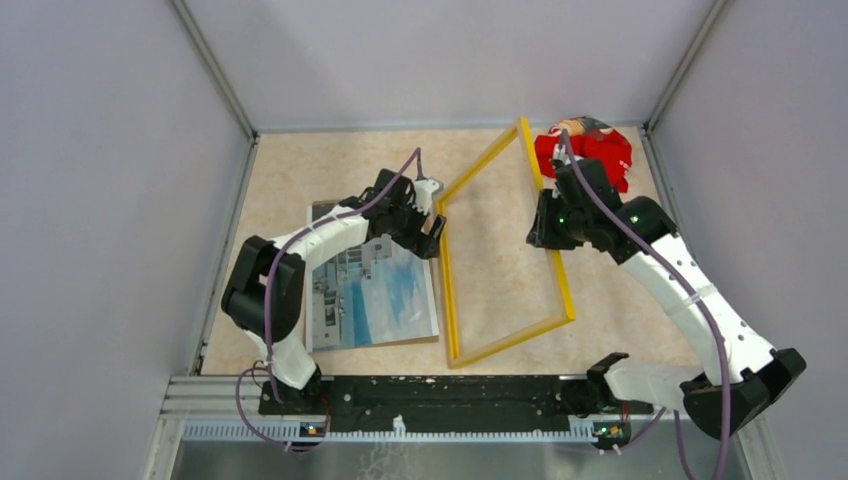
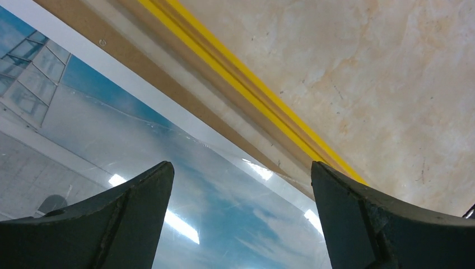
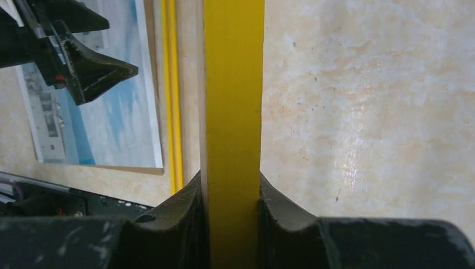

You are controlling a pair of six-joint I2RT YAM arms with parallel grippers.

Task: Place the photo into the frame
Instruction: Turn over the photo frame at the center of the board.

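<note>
Over on the left of the table [image 1: 300,170], the photo [image 1: 380,295] lies face up, building and blue sky showing, on the brown backing board [image 2: 112,49], whose edge peeks out past the print's white border. The left end effector [image 2: 241,165] hovers over the print's far right corner, jaws spread wide and holding nothing.

Moving to the middle, the frame [image 1: 447,290] sits just beside the board. Its left rail runs close along the board's edge and its yellow face is up. The photo is outside it, so the insertion is not yet done.

On the right, the right end effector [image 3: 231,185] is clamped onto the frame's right rail, fingers pressed against both sides. Beyond it, in the far right corner, lies a red soft item [image 1: 590,150], too small to identify.

Now the dangers. The frame is thin and gripped on one rail only, so it could twist or slide in the grip if swung quickly. Carried leftward low, its free rail could catch the board's edge and shove board and print together. The open left fingers are near that rail too, so a clash is possible. The print looks glossy, so it may skate on the board if nudged.

The count: one photo, one frame, one backing board, one red item, two arms.
</note>
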